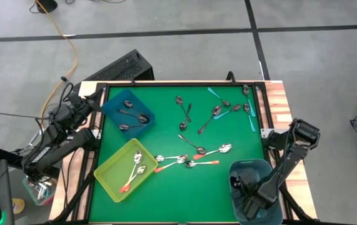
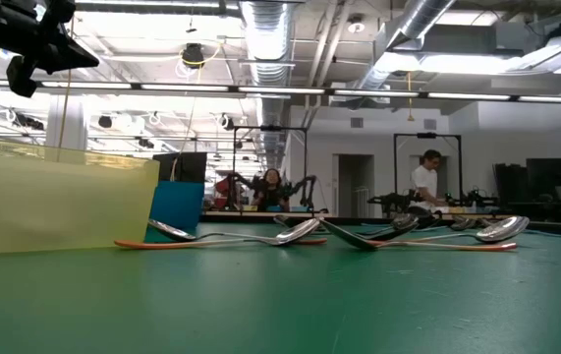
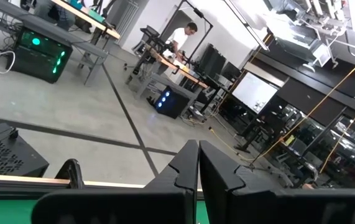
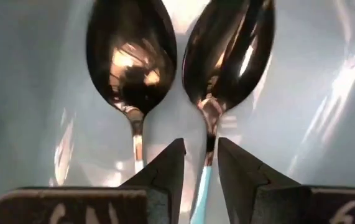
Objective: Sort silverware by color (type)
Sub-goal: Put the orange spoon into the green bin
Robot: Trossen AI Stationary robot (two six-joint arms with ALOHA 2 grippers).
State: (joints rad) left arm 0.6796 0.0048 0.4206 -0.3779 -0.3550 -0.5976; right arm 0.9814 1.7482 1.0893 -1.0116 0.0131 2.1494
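My right gripper hangs open, pointing down inside the teal bin at the table's near right. Two dark spoons with teal-blue handles lie side by side on the bin's floor below it. The neck of the right-hand spoon shows in the gap between the fingers. Whether a finger touches it, I cannot tell. My left gripper is shut on nothing, held level off the table's far left corner. Loose silverware lies on the green mat.
A blue bin at the far left holds dark grey spoons. A yellow-green bin at the near left holds orange-handled spoons. Orange-handled spoons lie mid-mat; teal-handled and dark ones lie toward the far right. People stand in the room beyond.
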